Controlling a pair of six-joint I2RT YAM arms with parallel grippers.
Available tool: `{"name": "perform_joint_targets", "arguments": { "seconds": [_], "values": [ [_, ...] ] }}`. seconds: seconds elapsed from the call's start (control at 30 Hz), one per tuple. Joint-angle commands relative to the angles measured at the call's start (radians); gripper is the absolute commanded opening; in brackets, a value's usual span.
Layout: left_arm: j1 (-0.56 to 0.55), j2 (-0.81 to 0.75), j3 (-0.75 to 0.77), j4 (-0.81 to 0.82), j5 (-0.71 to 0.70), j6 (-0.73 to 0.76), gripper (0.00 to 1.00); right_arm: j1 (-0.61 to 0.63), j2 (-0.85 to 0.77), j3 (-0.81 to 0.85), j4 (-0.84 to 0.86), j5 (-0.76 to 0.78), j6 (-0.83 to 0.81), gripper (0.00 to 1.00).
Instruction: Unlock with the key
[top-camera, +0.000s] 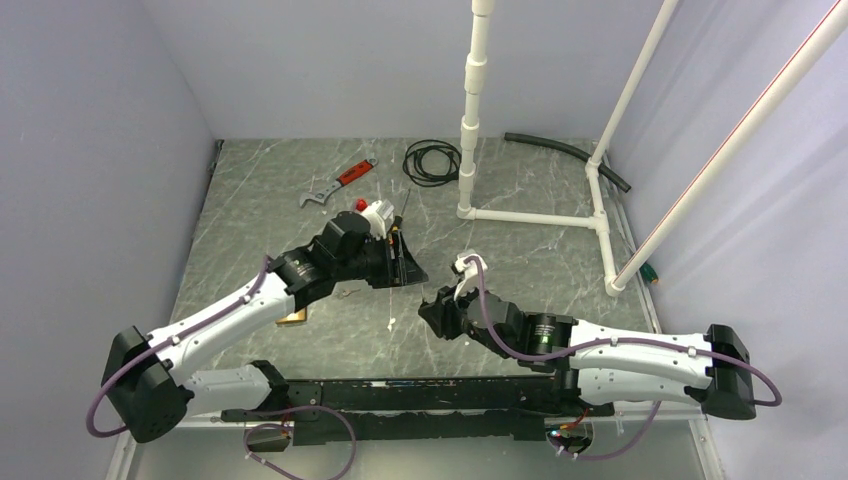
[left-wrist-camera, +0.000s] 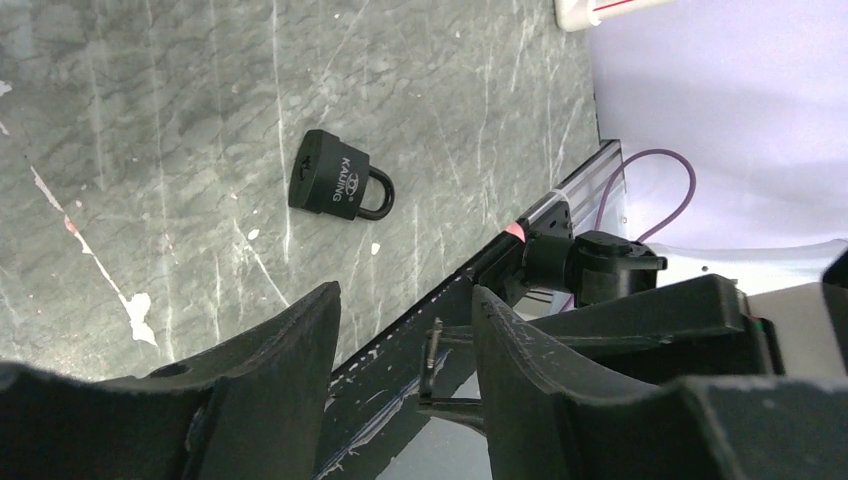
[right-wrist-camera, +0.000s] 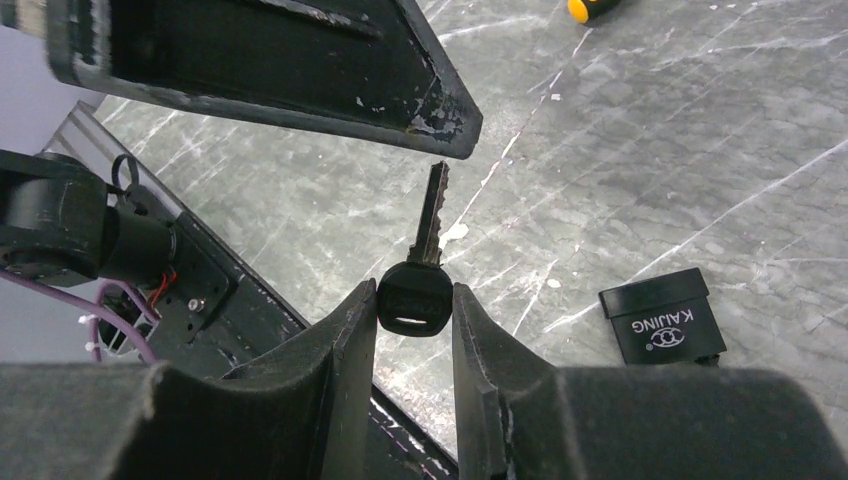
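A black KAIJING padlock (left-wrist-camera: 335, 185) lies flat on the grey marble table (left-wrist-camera: 150, 120); it also shows in the right wrist view (right-wrist-camera: 660, 320), to the right of my fingers. My right gripper (right-wrist-camera: 413, 292) is shut on the black head of a key (right-wrist-camera: 435, 215), held above the table with its metal blade pointing away, toward a finger of my left gripper (right-wrist-camera: 300, 70). My left gripper (left-wrist-camera: 405, 295) is open and empty, above and near the padlock. In the top view the two grippers, left (top-camera: 405, 265) and right (top-camera: 435, 310), are close together mid-table, and I cannot make out the padlock there.
A red-handled wrench (top-camera: 340, 182), a black cable coil (top-camera: 432, 160), a black hose (top-camera: 565, 150) and a white pipe frame (top-camera: 530, 215) are at the back. A red-and-white object (top-camera: 375, 212) sits behind the left gripper. A black rail (top-camera: 400, 395) runs along the near edge.
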Motion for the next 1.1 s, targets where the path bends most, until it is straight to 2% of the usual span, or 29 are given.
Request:
{"name": "perform_joint_targets", "arguments": {
  "seconds": [0.0,0.13,0.33,0.53,0.67,0.73,0.83,0.87,0.9,0.97,1.0,1.07],
  "values": [
    [-0.017,-0.018,-0.009,0.047,0.003,-0.009,0.55,-0.002,0.011,0.032,0.013,0.012,-0.025,0.22],
    [-0.036,0.005,-0.025,0.06,0.002,-0.012,0.53,-0.002,0.026,0.048,0.012,0.012,-0.028,0.21],
    [-0.059,0.013,-0.038,0.078,-0.009,-0.012,0.4,-0.002,0.035,0.055,0.014,0.01,-0.027,0.22],
    [-0.068,0.021,-0.056,0.098,-0.011,-0.024,0.33,-0.001,0.031,0.052,0.022,0.004,-0.026,0.22],
    [-0.071,0.022,-0.067,0.13,-0.003,-0.037,0.18,-0.002,0.031,0.049,0.026,0.008,-0.026,0.22],
    [-0.072,0.026,-0.063,0.124,-0.003,-0.04,0.01,-0.001,0.03,0.048,0.028,0.011,-0.025,0.22],
    [-0.074,0.024,-0.067,0.121,-0.022,-0.054,0.0,-0.001,0.027,0.044,0.034,0.013,-0.024,0.23],
    [-0.073,0.022,-0.073,0.129,-0.022,-0.059,0.0,-0.001,0.024,0.041,0.036,0.012,-0.022,0.27],
    [-0.073,0.019,-0.079,0.138,-0.02,-0.064,0.0,-0.002,0.021,0.039,0.037,0.008,-0.022,0.37],
    [-0.074,0.008,-0.087,0.152,-0.02,-0.068,0.0,-0.001,0.014,0.04,0.025,0.013,-0.015,0.84],
    [-0.074,-0.004,-0.09,0.153,-0.027,-0.069,0.0,-0.002,0.006,0.042,0.011,0.029,0.004,0.97],
    [-0.073,-0.031,-0.1,0.149,-0.05,-0.071,0.0,-0.002,-0.014,0.042,-0.009,0.053,0.022,1.0]
  ]
}}
